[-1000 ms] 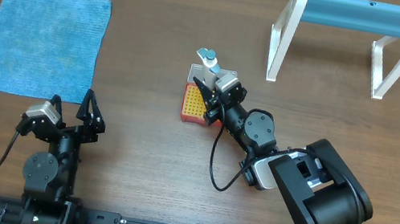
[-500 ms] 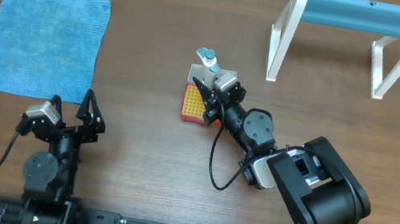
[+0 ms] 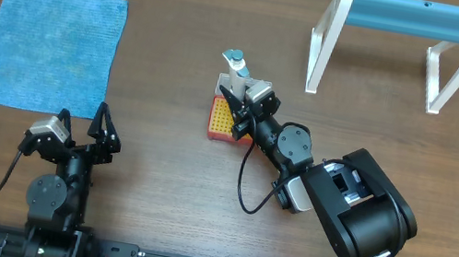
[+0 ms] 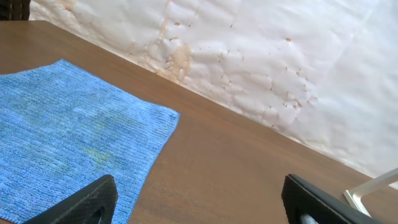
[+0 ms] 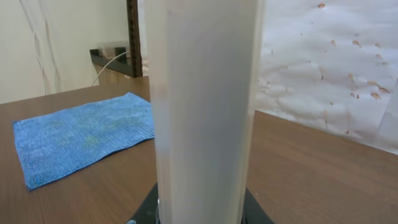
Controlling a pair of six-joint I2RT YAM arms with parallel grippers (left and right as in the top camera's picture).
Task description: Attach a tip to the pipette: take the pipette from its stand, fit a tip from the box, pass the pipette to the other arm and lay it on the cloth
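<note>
Gripping the pipette (image 3: 238,66) firmly, the right gripper (image 3: 241,104) holds it upright near the middle of the tabletop (image 3: 181,27), a little toward the far edge. The pipette's white barrel rises between the closed fingers, and its blue-green cap shows at the top in the overhead view. In the right wrist view the barrel stands straight up, close to the camera. Below the gripper sits the orange tip box (image 3: 220,119), partly covered by the gripper's body. I cannot tell whether a tip is on the pipette's lower end, which is hidden.

The white-legged stand (image 3: 416,17) with its blue bar stands at the far right corner of the tabletop, well apart from the pipette. The blue cloth (image 3: 49,47) lies flat toward the far left corner with nothing on it.

The left gripper (image 3: 83,120) sits near the near edge on the left, just short of the cloth's near edge. Its two dark fingers (image 4: 93,199) are spread wide and hold nothing.
</note>
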